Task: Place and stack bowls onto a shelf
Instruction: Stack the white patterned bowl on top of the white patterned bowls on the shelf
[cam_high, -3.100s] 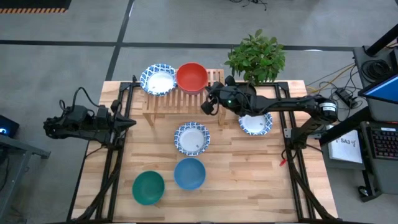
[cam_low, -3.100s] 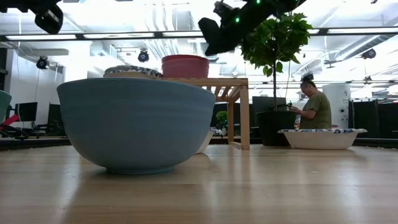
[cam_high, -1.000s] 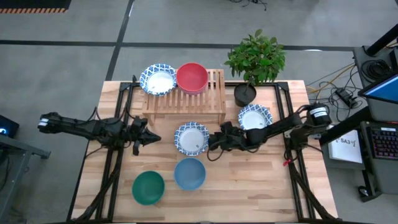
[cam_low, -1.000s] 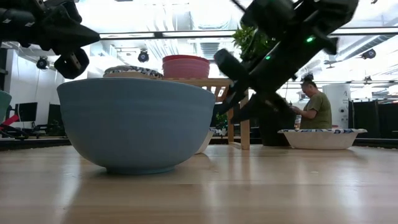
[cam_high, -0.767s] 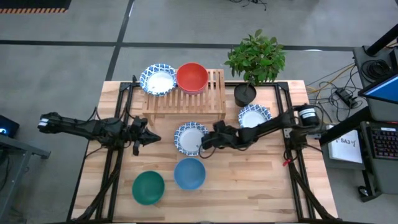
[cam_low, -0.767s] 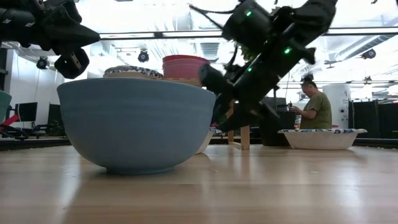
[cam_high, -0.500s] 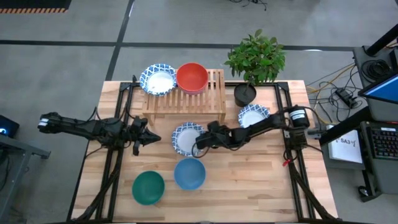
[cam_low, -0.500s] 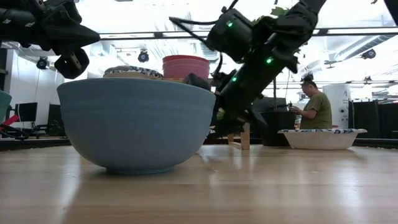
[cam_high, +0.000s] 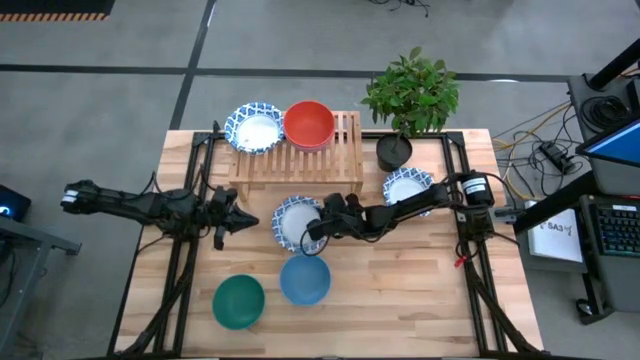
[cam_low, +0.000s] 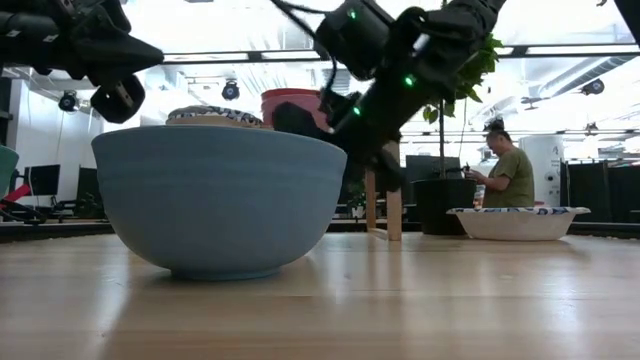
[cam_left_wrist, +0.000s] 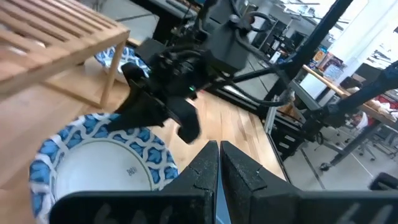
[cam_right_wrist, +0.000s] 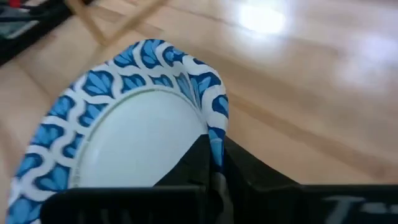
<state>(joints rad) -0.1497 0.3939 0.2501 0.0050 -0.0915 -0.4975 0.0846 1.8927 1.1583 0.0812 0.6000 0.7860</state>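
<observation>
A white bowl with a blue patterned rim (cam_high: 295, 222) sits on the table in front of the light-wood shelf (cam_high: 300, 160). My right gripper (cam_high: 316, 229) is shut on its right rim; it also shows in the left wrist view (cam_left_wrist: 165, 115). On the shelf's far end stand another patterned bowl (cam_high: 254, 127) and a red bowl (cam_high: 308, 122). A third patterned bowl (cam_high: 408, 187), a blue bowl (cam_high: 305, 279) and a green bowl (cam_high: 238, 301) rest on the table. My left gripper (cam_high: 243, 222) is shut and empty, just left of the held bowl. My right gripper holds the bowl by its right rim (cam_right_wrist: 216, 134), one finger inside the bowl and one outside. The fingers come slanting down from the table's right side. In the left wrist view the bowl (cam_left_wrist: 102, 165) seems to rest upright on the table.
A black plant pot (cam_high: 395, 152) with a green plant stands at the far right beside the shelf. The blue bowl (cam_low: 220, 200) fills the low view and hides the held bowl there. A person (cam_low: 508, 170) sits in the room beyond the table.
My right gripper has gone toward the table's near edge and down, reached the patterned bowl's right rim and taken hold of it. The bowl has slid a little toward the left.
</observation>
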